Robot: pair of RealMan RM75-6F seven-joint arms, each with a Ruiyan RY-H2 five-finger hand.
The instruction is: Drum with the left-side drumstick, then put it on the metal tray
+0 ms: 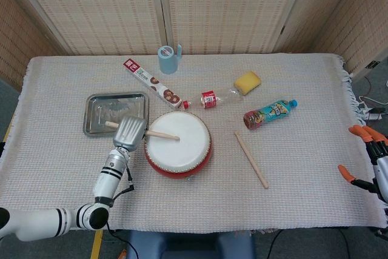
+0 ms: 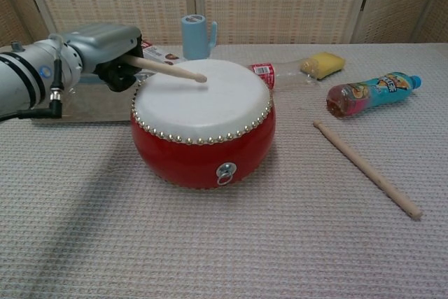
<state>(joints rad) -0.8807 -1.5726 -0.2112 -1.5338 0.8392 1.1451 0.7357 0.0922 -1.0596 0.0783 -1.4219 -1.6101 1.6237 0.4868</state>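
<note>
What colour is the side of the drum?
The drum has a red side, ringed with small metal studs; the chest view shows it best.

Blue mug (image 1: 168, 59); snack box (image 1: 151, 83); small clear bottle (image 1: 213, 97); yellow sponge (image 1: 247, 81); drink bottle (image 1: 270, 113); spare drumstick (image 1: 251, 159), lying right of the drum.

The head view looked steeply down from high above the table (image 1: 303, 168), facing 12 o'clock. The chest view sat low and near. Both shared the drum (image 1: 178, 144) (image 2: 203, 120).

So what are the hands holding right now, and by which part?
The left hand grips the pale wooden drumstick near its butt end, tip over the red drum. The right hand holds nothing.
</note>
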